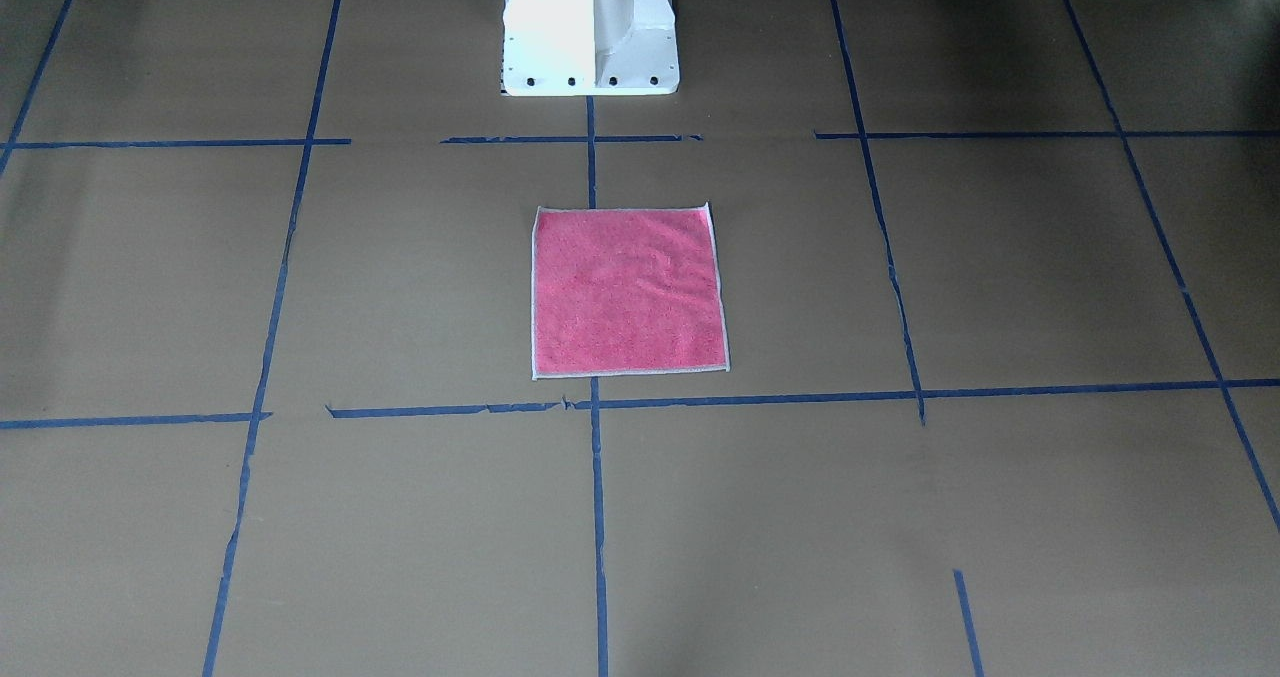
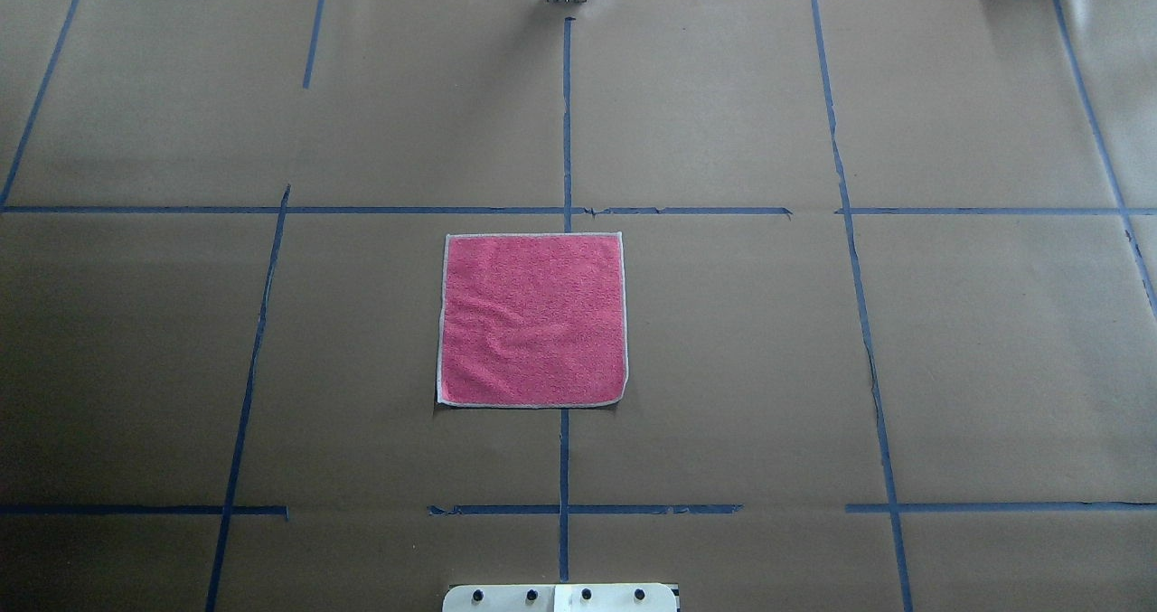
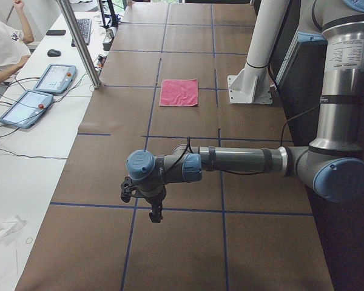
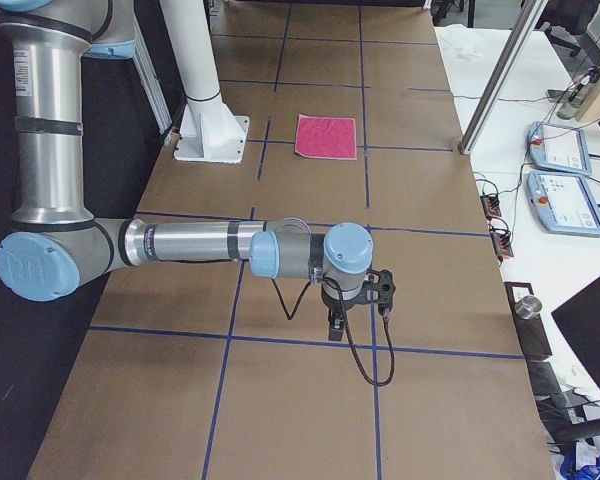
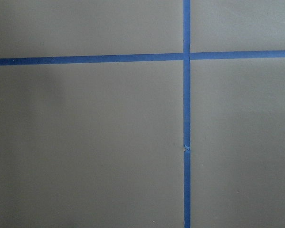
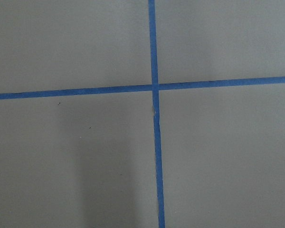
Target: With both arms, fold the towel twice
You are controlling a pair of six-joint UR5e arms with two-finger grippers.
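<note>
The towel [image 2: 533,320] lies flat and unfolded, pink side up, with light grey edging, in the middle of the table; it also shows in the front view [image 1: 628,292], the left side view [image 3: 179,93] and the right side view [image 4: 327,136]. My left gripper [image 3: 156,215] shows only in the left side view, far from the towel at the table's left end, pointing down; I cannot tell whether it is open. My right gripper [image 4: 335,329] shows only in the right side view, far from the towel at the right end; I cannot tell its state. Both wrist views show only paper and tape.
Brown paper with blue tape lines [image 2: 565,124] covers the table. The white pedestal base [image 1: 590,27] stands on the near side of the towel. A metal post [image 3: 79,42], tablets [image 3: 53,77] and a seated person [image 3: 3,45] are beside the table's far side.
</note>
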